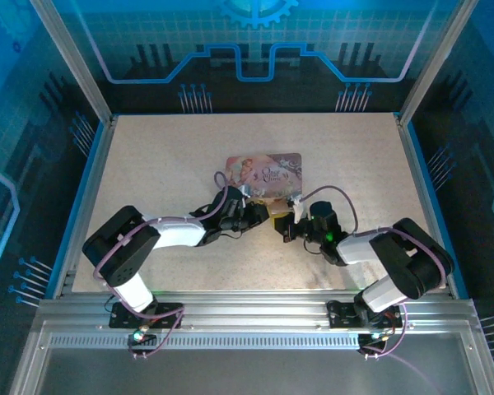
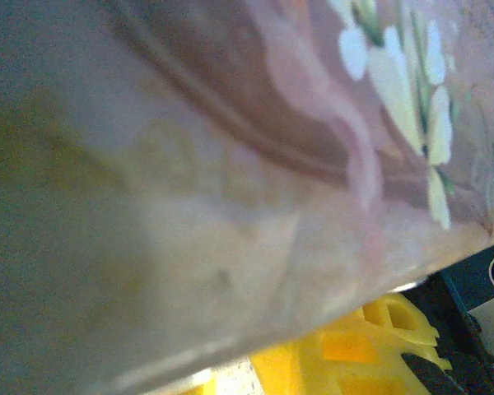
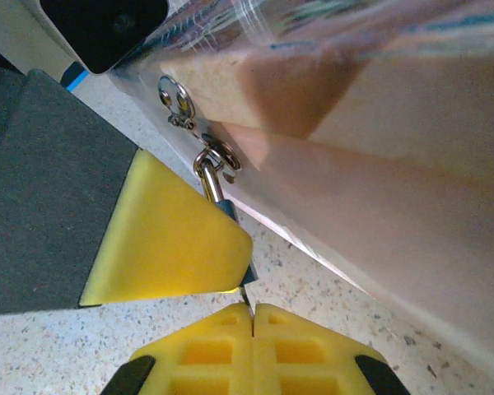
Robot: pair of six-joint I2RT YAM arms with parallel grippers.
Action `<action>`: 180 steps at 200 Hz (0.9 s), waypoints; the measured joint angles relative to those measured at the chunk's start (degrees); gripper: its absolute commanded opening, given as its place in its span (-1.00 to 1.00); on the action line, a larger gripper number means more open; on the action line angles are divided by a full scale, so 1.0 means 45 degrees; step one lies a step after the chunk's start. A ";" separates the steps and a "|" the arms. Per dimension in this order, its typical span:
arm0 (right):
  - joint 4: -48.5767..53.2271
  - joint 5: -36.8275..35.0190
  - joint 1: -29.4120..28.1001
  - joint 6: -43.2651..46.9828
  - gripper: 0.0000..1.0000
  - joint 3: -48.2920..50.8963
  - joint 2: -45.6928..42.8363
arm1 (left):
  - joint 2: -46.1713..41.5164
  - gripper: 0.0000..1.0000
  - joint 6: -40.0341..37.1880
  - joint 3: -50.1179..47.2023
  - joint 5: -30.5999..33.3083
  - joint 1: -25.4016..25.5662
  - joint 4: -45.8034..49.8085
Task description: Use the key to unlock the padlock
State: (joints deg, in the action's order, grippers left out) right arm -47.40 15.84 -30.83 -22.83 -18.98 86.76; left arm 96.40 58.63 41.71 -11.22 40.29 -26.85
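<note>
The padlock [image 3: 207, 176] hangs from the latch [image 3: 220, 156] on the near side of the tin [image 1: 263, 171], with its shackle through the ring. Just in front of the tin, the right gripper [image 3: 253, 313] has its yellow fingers pressed together on the thin key [image 3: 245, 290], which points up at the padlock's underside. A yellow finger [image 3: 169, 239] of the left gripper [image 1: 262, 216] covers the padlock body. Whether that gripper is clamped cannot be told.

Closed yellow fingers [image 3: 193, 355] pinching key [image 3: 245, 293], padlock [image 3: 215, 189] shackle through tin [image 3: 379, 214] hasp
</note>
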 measured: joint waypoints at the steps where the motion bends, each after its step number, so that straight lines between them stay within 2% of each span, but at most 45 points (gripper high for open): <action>1: 0.0000 -0.0010 -0.0010 -0.0029 -0.99 0.0010 -0.0005 | 0.0015 -0.60 0.0005 -0.0010 -0.0005 0.0005 -0.0029; 112: 0.1433 -0.0194 -0.0335 -0.1865 -1.00 -0.0175 -0.0131 | 0.0277 -0.02 0.0316 -0.0991 -0.0398 0.0005 -0.1535; 142: 0.1865 -0.0117 -0.0340 -0.2448 -1.00 -0.0316 -0.0209 | -0.0350 0.26 0.0491 -0.1632 -0.0427 -0.0175 -0.1627; 180: 0.1909 0.0214 -0.0340 -0.3565 -1.00 -0.0316 -0.0209 | -0.1428 0.29 0.0695 -0.2837 -0.0219 -0.0398 -0.1865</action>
State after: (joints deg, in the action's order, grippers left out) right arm -38.81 16.80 -32.36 -38.87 -20.40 85.82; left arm 89.97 61.76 28.95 -12.21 38.50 -35.24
